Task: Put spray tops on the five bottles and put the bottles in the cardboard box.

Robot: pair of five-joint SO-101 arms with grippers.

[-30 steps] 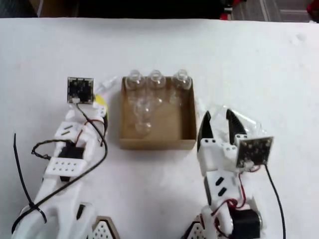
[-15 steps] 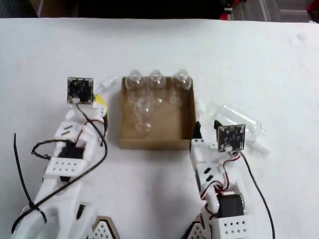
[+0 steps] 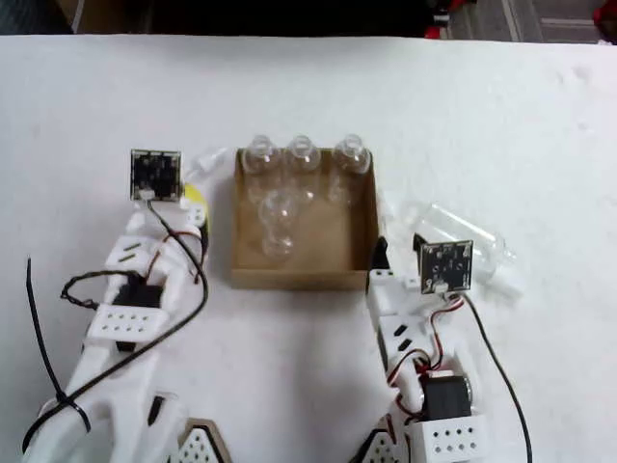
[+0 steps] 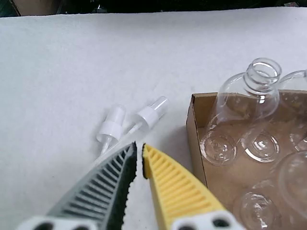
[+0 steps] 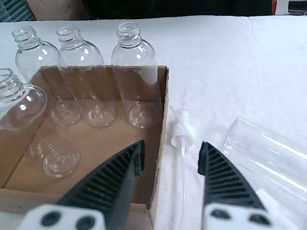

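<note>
Five clear bottles were in view, all uncapped. Four bottles (image 5: pixel 132 62) stood upright inside the cardboard box (image 3: pixel 246 275): three in a row against its far wall and one nearer the middle. The fifth bottle (image 3: pixel 469 238) lay on its side on the white table (image 3: pixel 482 96), just to the right of the box.

Four spray tops could be counted. Two spray tops (image 4: pixel 111 125) lay side by side on the table to the left of the box, just ahead of the left gripper (image 4: pixel 139 148), whose grey and yellow fingers were drawn nearly together on nothing. A third spray top (image 5: pixel 178 130) lay with its dip tube between the box's right wall and the lying bottle. It lay ahead of the right gripper (image 5: pixel 170 151), whose black fingers were spread apart and empty.

Against a second earlier, the right arm had turned its wrist and shifted towards the box's near right corner, uncovering the lying bottle. In the last half second it hardly moved. The left arm, the box and the bottles were unchanged.
</note>
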